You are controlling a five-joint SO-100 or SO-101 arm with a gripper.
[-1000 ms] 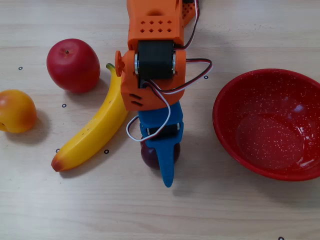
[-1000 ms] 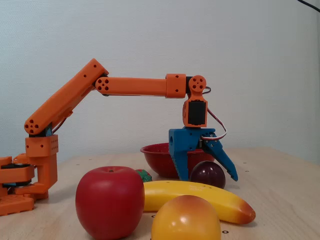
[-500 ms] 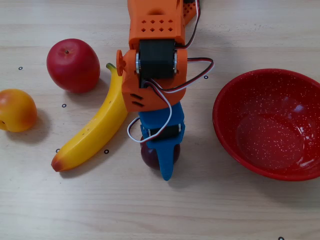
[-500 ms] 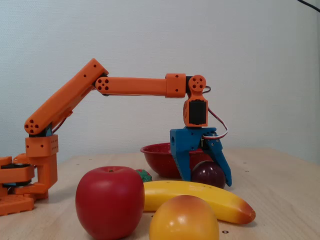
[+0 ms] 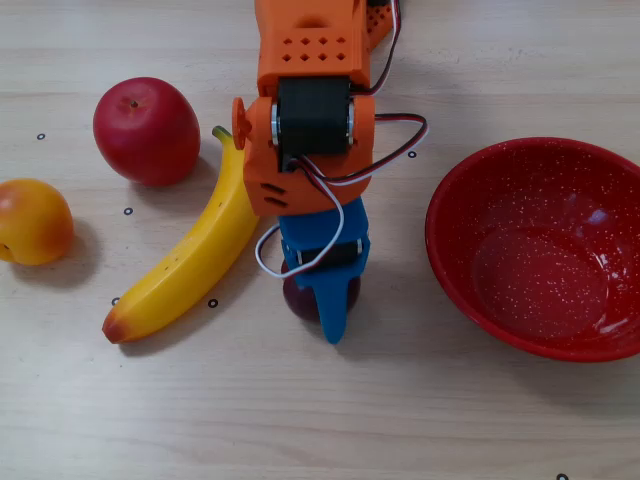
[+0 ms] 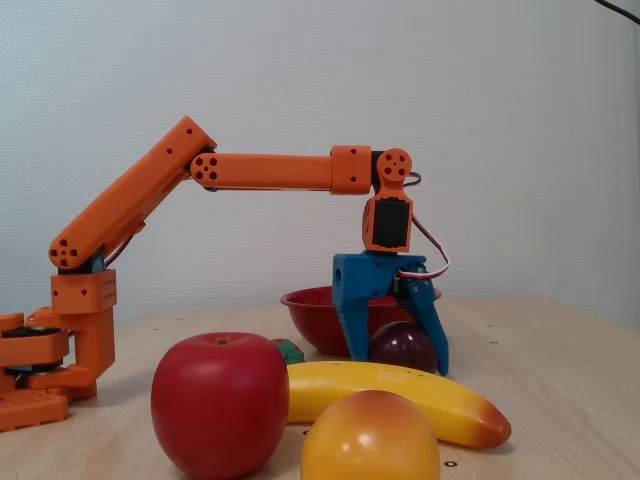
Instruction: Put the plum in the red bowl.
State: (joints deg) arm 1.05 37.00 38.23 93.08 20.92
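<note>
The plum point(image 5: 298, 301) is a glossy dark purple fruit on the wooden table, mostly hidden under the arm in the overhead fixed view. In the side fixed view the plum point(image 6: 396, 346) rests on the table between the two blue fingers. My gripper point(image 6: 398, 362) points down and straddles it, jaws spread wider than the plum; the far finger point(image 6: 432, 335) touches or nearly touches it. From above, the gripper point(image 5: 328, 300) shows one blue finger point(image 5: 336, 315). The red speckled bowl point(image 5: 470, 200) stands empty to the right, and behind the gripper in the side view point(image 6: 310, 310).
A banana point(image 5: 190, 262) lies just left of the gripper, a red apple point(image 5: 146, 130) beyond it and a yellow-orange fruit point(image 5: 30, 220) at the left edge. A small strawberry point(image 6: 288, 350) peeks out behind the apple point(image 6: 220, 400). The arm base point(image 6: 60, 340) stands at the left.
</note>
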